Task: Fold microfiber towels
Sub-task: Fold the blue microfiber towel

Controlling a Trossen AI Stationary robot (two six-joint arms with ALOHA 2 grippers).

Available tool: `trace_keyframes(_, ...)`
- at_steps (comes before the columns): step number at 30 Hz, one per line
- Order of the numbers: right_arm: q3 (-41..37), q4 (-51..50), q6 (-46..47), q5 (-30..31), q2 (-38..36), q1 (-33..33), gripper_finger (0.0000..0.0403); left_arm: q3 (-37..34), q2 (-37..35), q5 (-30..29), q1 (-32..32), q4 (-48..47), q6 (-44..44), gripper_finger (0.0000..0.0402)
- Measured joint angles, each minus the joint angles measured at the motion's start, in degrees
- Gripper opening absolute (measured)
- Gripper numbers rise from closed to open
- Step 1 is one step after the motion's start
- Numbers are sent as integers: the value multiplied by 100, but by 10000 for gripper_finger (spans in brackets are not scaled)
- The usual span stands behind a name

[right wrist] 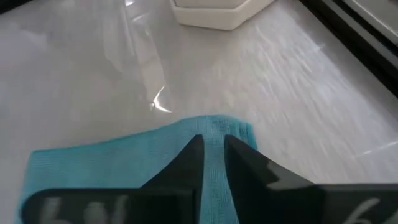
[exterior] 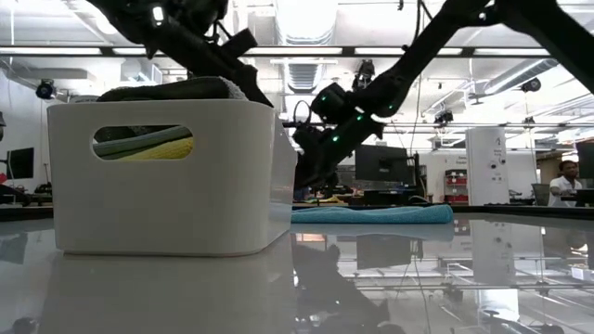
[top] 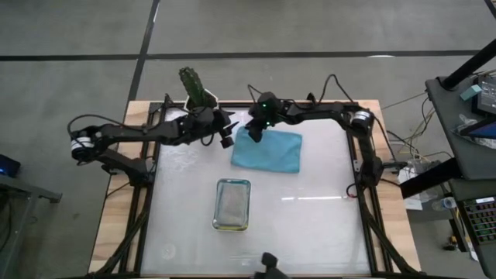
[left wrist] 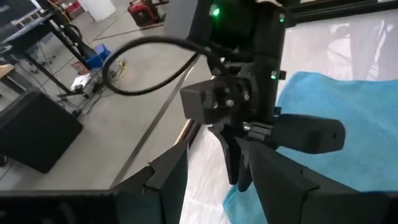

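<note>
Glossy white tabletop [top: 310, 225] fills the frame of the rig, with grey concrete floor around it and a workshop with monitors and bright ceiling lights beyond. On the far half of the table lies the blue towel [top: 268, 150], a soft, nappy cloth folded into a flat rectangle; its long axis runs across the table from left to right, slightly skewed. In the low view it shows as a thin flat layer [exterior: 371, 214] on the surface.

At the towel's far left corner sits the right gripper [top: 255, 133], its fingers [right wrist: 189, 163] drawn almost together with the blue cloth lying flat beneath them. The left gripper [top: 227, 138] hovers just beside that same corner, off the cloth's left edge, its fingers [left wrist: 161, 186] parted and holding nothing.

Nearer the front, well apart from the towel, stands the white tray [top: 232, 204], a smooth rounded-corner rectangular bin with its long axis running front to back. From above, greyish cloth lies inside it. Through the slot handle in its wall [exterior: 167, 204] a pale green cloth [exterior: 125, 144] and a yellow cloth [exterior: 165, 149] show, and a dark grey cloth [exterior: 176, 89] bulges above the rim.

On the table at its far edge, near the left arm, stands a dark green object [top: 195, 87] that I cannot identify.
</note>
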Motion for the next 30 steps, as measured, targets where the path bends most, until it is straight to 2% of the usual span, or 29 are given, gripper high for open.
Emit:
trace_keyframes(9, 261, 84, -23, 19, 601, -2, 13, -41, -12, -33, 2, 77, 283, 155)
trace_keyframes(17, 329, 376, -50, 403, 725, -15, 9, -43, -10, -33, 2, 211, 287, 155)
trace_keyframes(23, 327, 272, -138, 407, 477, -15, 8, -43, -10, -33, 2, 196, 269, 155)
trace_keyframes(30, 212, -1098, -213, 399, -356, 28, 8, -109, -7, -33, 2, 180, 259, 155)
